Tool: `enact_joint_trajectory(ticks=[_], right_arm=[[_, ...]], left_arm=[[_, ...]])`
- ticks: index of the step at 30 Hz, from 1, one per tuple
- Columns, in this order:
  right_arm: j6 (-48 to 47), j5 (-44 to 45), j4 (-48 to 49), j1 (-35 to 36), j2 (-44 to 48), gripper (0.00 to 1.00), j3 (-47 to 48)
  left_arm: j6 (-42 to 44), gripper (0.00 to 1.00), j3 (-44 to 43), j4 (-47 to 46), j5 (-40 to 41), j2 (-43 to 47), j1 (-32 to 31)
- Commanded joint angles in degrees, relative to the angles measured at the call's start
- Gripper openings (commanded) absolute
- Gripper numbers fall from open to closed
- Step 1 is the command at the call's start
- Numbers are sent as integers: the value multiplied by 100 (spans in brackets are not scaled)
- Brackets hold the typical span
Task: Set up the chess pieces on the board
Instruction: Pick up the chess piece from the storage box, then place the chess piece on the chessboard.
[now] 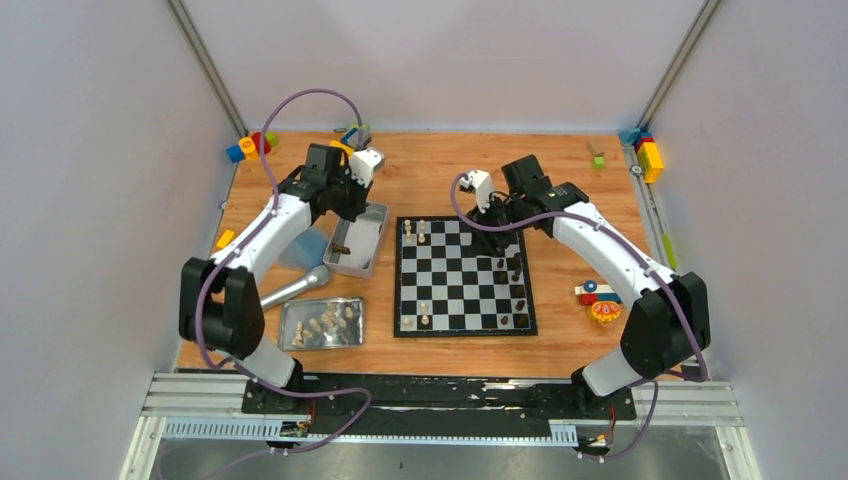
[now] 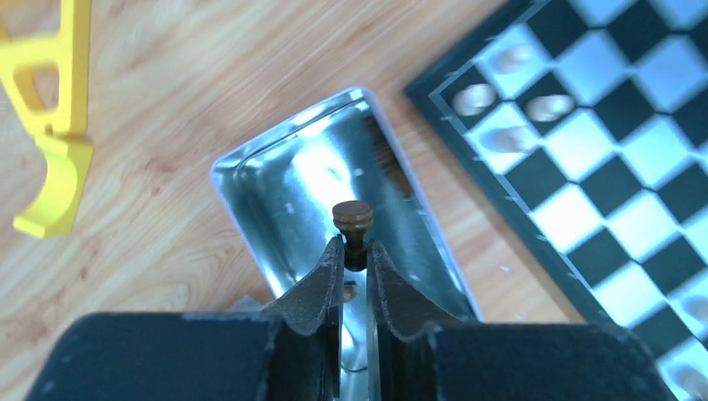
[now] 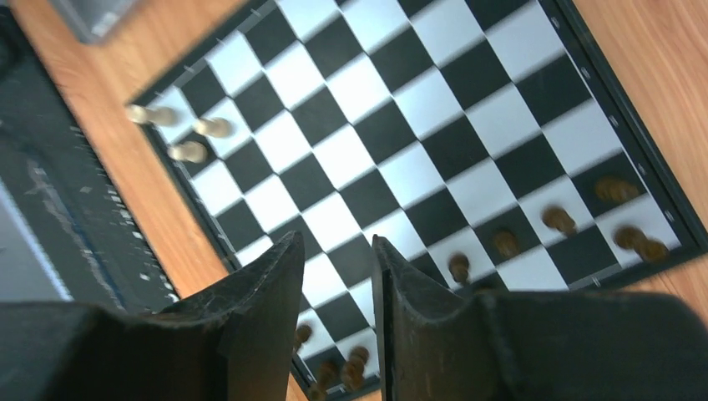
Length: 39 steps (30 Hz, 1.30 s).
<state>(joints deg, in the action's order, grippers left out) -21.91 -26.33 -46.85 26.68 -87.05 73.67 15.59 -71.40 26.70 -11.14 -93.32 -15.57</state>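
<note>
The checkered board [image 1: 464,277] lies mid-table with a few cream pieces [image 1: 414,231] along its left side and several dark brown pieces [image 1: 515,270] along its right side. My left gripper [image 2: 356,247] is shut on a dark brown piece [image 2: 353,220], held above the metal tray [image 2: 275,180] left of the board; it can't be made out from above. My right gripper [image 3: 339,244] is open and empty, hovering over the board's far right part [image 1: 495,232]. Dark pieces [image 3: 558,220] and cream pieces [image 3: 201,128] show below it.
A second metal tray [image 1: 352,334] with several cream pieces lies at the front left, next to a silver microphone [image 1: 297,287]. Colourful toy blocks [image 1: 254,145] sit in the far corners and a toy [image 1: 601,300] right of the board. A yellow piece [image 2: 52,109] lies beside the tray.
</note>
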Motion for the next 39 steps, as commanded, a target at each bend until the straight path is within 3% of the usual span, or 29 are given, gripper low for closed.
enact_joint_trajectory(ticks=[1, 6, 15, 23, 39], right_arm=[[418, -1472, 749, -50, 97, 38, 282], [1041, -2492, 1310, -148, -37, 45, 362], [1523, -3464, 1468, -240, -313, 55, 758], [1645, -3998, 1470, -229, -621, 54, 909], [1725, -3993, 1467, -90, -960, 46, 1156]], left_arm=[[681, 8, 166, 244, -1418, 928, -286], [900, 9, 335, 156, -1931, 1691, -990], [1004, 8, 200, 195, -1622, 1930, -2023], [1058, 8, 172, 200, -1646, 1895, -2241], [1074, 8, 136, 234, -1645, 1828, -2365]])
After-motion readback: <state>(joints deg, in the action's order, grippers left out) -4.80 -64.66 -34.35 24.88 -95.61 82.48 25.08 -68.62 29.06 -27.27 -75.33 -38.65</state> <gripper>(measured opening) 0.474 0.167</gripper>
